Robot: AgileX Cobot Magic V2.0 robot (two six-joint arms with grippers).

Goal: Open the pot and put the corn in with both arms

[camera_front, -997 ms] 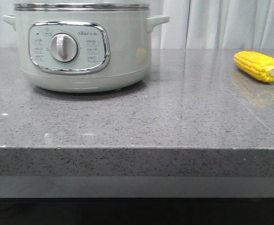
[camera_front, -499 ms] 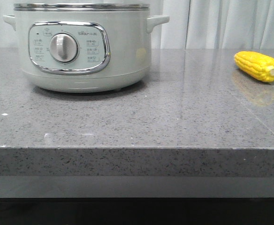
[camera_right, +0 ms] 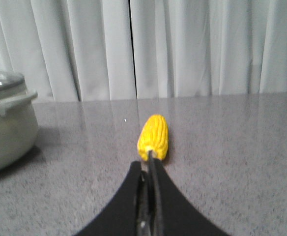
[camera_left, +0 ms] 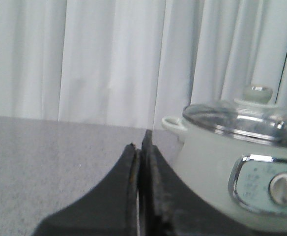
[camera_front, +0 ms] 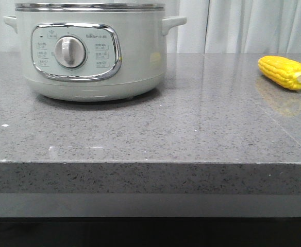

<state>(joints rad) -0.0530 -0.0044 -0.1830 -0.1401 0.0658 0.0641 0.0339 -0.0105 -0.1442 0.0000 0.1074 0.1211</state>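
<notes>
1. Your left gripper (camera_left: 140, 142) has its two dark fingers pressed together with only a thin seam between them, and nothing sits in that seam.
2. In the left wrist view the pot is off to the right and beyond this gripper's tips; they do not touch the pot.
3. Your right gripper (camera_right: 150, 160) is likewise pinched narrow, its fingers meeting in a slim line and holding nothing.
4. The right gripper's tips point straight at the pale stub end of the corn (camera_right: 154, 137). The cob begins just past the tips, and there is no contact.
5. Neither gripper appears in the front view.
6. The pot (camera_front: 91, 51) stands upright toward the far left corner of the grey speckled surface (camera_front: 155, 134), with its control panel and dial facing the front edge.
7. The steel-rimmed glass lid (camera_left: 242, 118) is on the pot, with a pale knob on top.
8. The corn (camera_front: 284, 72) lies on its side near the right edge of the surface, well apart from the pot, with its stub end turned toward the front right.
9. A white curtain (camera_right: 183, 49) hangs behind the far edge of the surface.
</notes>
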